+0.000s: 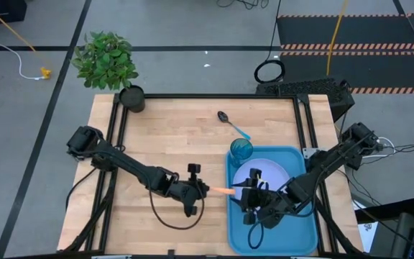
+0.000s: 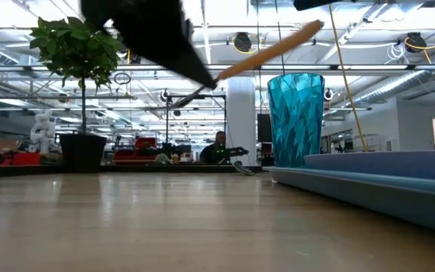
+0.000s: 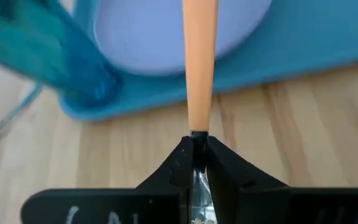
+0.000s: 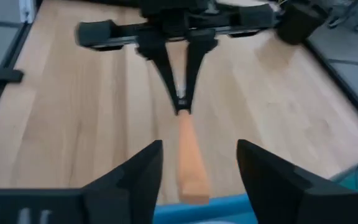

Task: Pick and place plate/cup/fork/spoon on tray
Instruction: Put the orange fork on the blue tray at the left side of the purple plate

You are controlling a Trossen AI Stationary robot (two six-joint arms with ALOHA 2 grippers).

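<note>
One fork [image 1: 223, 191] pinched in left hand [image 1: 208, 191]; right hand [image 4: 194, 163] spread wide, empty. One plate [image 1: 264, 173], one cup [image 1: 240, 151] on tray [image 1: 304, 237]; one spoon [image 1: 233, 125] on worktop [image 1: 171, 137].

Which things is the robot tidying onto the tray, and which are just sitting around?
For the job:
tray
plate, on the tray
cup, on the tray
fork, held up by the left gripper, handle toward the open right gripper
spoon, on the table

Just sitting around:
potted plant
</note>
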